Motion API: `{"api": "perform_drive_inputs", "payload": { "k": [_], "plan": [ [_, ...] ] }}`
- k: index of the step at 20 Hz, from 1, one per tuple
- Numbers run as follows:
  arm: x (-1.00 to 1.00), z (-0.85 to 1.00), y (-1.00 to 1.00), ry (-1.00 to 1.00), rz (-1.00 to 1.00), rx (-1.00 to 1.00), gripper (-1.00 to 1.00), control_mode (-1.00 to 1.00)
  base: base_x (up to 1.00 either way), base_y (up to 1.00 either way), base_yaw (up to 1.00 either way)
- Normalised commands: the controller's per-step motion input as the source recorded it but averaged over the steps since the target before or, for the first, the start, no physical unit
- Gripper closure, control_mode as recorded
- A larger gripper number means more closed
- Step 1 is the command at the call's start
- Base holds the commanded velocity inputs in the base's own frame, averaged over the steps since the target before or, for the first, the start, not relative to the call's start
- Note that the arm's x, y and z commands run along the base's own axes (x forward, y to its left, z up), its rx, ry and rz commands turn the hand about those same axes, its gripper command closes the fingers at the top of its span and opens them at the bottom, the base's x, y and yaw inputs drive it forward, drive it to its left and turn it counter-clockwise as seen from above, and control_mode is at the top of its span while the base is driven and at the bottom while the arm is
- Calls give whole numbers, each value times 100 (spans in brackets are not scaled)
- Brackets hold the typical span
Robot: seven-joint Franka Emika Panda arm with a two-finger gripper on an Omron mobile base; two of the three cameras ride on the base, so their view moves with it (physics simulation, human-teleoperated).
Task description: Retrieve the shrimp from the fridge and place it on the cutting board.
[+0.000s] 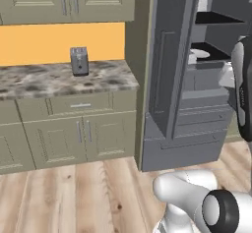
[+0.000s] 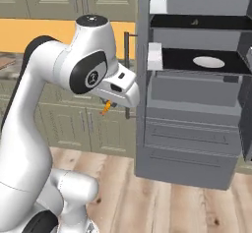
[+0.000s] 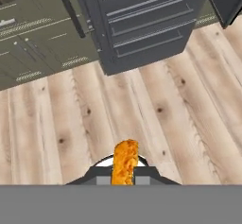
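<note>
Shrimp sits pinched between the two fingers of the gripper, which are closed almost fully on it, so the catch is out of the fridge and rides in the air over the wood floor; in the right base view it shows as a small orange sliver poking down and to the left from under the hand, just beside the black fridge handle. The hand is held away from the shelves, likely so the arm can swing clear of the open door before carrying on toward the cutting board; the white plate lies on its shelf. In the hand view the shrimp's long axis runs along the fingers, its free end pointing outward at the floor; the grip takes it near one end.
</note>
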Motion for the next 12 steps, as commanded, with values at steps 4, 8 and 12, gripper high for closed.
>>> {"api": "perform_drive_inputs", "payload": {
  "k": [4,8,12],
  "plan": [
    [0,0,0,0,0,0,100,100,7,100,0],
    [0,0,0,0,0,0,100,100,46,100,0],
    [0,0,0,0,0,0,100,100,65,100,-1]
  ]
}}
